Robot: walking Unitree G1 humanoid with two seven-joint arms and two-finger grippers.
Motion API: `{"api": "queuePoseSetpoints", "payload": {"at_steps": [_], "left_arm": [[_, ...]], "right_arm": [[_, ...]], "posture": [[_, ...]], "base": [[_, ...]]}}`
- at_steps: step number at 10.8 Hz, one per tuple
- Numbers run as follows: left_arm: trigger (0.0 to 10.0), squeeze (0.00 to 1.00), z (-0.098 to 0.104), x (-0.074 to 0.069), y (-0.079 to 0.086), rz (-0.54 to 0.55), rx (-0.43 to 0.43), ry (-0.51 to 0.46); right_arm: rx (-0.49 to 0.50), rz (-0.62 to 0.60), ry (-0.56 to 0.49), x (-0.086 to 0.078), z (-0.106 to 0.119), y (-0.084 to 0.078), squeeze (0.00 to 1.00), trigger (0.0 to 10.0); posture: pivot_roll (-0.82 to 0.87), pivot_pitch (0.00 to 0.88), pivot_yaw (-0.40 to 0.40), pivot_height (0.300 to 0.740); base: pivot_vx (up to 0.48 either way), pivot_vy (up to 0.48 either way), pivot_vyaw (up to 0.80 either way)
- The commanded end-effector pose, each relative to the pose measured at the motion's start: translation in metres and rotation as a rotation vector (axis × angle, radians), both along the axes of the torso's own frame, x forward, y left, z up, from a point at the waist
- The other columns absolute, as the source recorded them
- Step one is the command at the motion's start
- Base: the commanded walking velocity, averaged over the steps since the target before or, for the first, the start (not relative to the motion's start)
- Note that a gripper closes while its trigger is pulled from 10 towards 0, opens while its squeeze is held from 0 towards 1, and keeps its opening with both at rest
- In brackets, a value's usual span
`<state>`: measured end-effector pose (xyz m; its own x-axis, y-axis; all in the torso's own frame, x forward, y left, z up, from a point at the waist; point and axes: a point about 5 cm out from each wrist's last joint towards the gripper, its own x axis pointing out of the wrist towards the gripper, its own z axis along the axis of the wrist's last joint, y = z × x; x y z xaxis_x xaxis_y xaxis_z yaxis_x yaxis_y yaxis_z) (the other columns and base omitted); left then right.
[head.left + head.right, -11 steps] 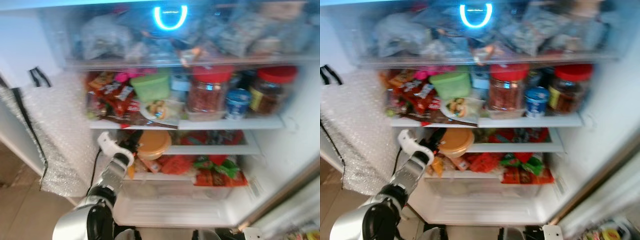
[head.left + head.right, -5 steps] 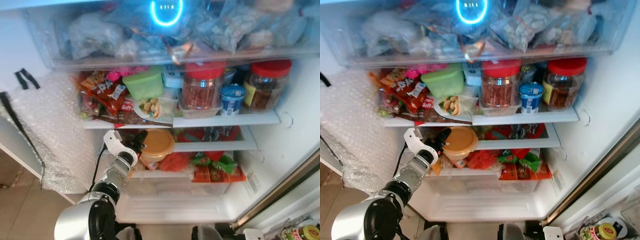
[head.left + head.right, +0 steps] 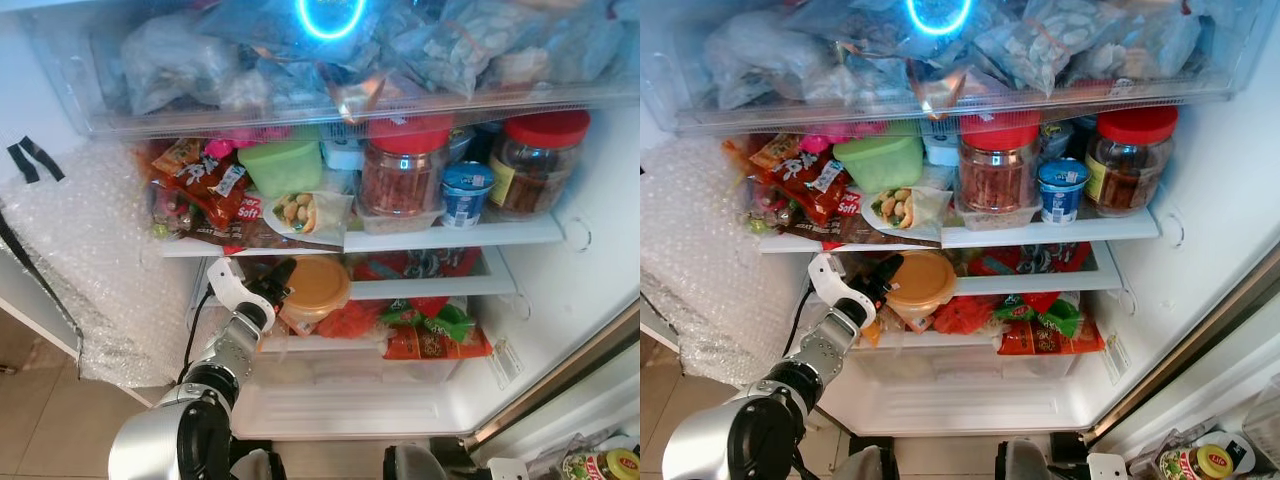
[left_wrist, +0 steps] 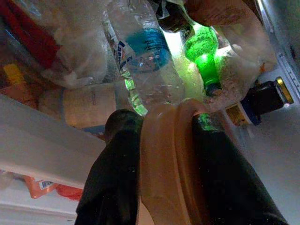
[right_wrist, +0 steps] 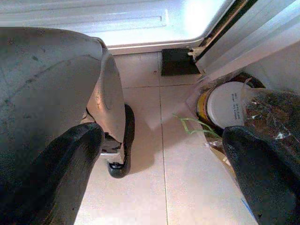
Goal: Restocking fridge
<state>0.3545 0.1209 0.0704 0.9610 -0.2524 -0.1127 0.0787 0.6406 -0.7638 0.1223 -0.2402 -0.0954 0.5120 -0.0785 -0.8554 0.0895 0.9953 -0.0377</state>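
My left claw (image 3: 283, 283) reaches into the open fridge (image 3: 580, 290), its fingers (image 4: 117, 178) pinching the rim of the tan lidded tub (image 3: 312, 287), which is held in front of the left part of the middle shelf (image 3: 440, 288). My right claw (image 5: 161, 176) hangs spread above the tiled floor (image 5: 159, 187), near a white-lidded jar (image 5: 229, 105).

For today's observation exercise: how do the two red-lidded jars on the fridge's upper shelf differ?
The left red-lidded jar stands mid-shelf in a clear tray and holds reddish contents. The right red-lidded jar stands by the fridge wall, holds darker brown contents and has a yellow label. Both are upright, clear and closed.
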Motion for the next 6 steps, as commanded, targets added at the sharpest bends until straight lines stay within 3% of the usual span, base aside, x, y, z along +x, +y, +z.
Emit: {"api": "queuePoseSetpoints", "payload": {"at_steps": [1, 4, 6], "left_arm": [[10.0, 0.00, 0.0008, 0.0003, 0.0055, 0.020, -0.001, -0.012], [10.0, 0.00, 0.0021, 0.0007, 0.0034, 0.016, -0.009, -0.024], [10.0, 0.00, 0.0026, 0.0009, 0.0038, 0.018, -0.014, -0.028]], "right_arm": [[0.024, -0.002, 0.025, -0.0059, -0.0041, 0.0080, 0.00, 10.0], [0.024, 0.000, 0.027, -0.0046, -0.0038, 0.0080, 0.00, 10.0], [0.024, 0.004, 0.027, -0.0043, -0.0036, 0.0076, 0.00, 10.0]], "posture": [[-0.19, 0.062, 0.087, 0.652], [-0.19, 0.055, 0.086, 0.652], [-0.19, 0.048, 0.084, 0.652]], "base": [[0.000, 0.000, 0.00], [0.000, 0.000, 0.00], [0.244, 0.000, 0.00]]}}
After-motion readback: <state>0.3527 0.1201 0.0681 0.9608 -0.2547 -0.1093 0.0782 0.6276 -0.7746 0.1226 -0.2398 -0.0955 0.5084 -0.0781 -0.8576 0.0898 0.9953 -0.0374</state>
